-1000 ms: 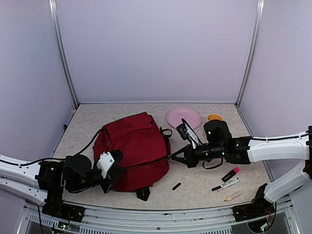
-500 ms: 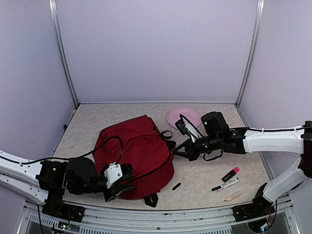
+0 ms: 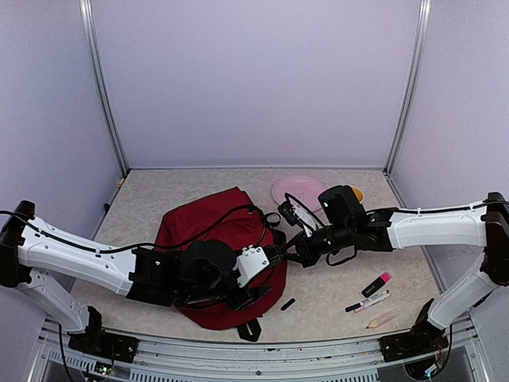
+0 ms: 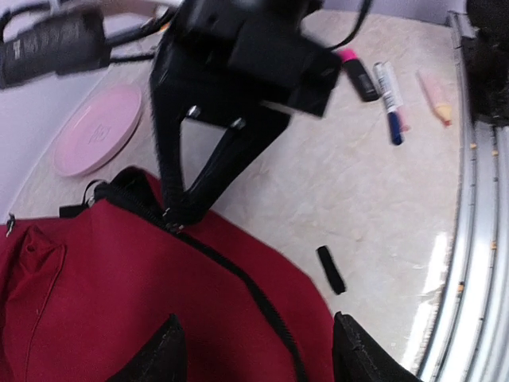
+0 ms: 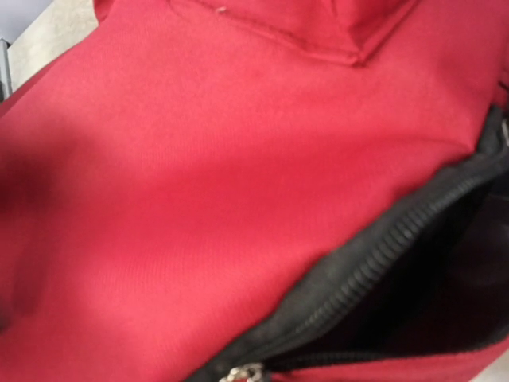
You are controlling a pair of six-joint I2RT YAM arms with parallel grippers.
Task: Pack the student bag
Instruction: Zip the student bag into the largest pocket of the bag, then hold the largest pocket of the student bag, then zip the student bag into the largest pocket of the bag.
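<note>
Red bag lies slumped mid-frame, zip partly open. Left gripper hovers above, fingers apart; right gripper pinches the zip.

- The near part of the student bag is covered in the top view by the left arm and left gripper.
- In the left wrist view the bag is cut off by the left and bottom edges, and only the fingertips are shown.
- The right wrist view is filled by blurred red fabric; nothing can be made out inside the dark zip opening.
- An orange thing is mostly hidden behind the right arm and cannot be identified.
- A small black piece is too small to be named.
</note>
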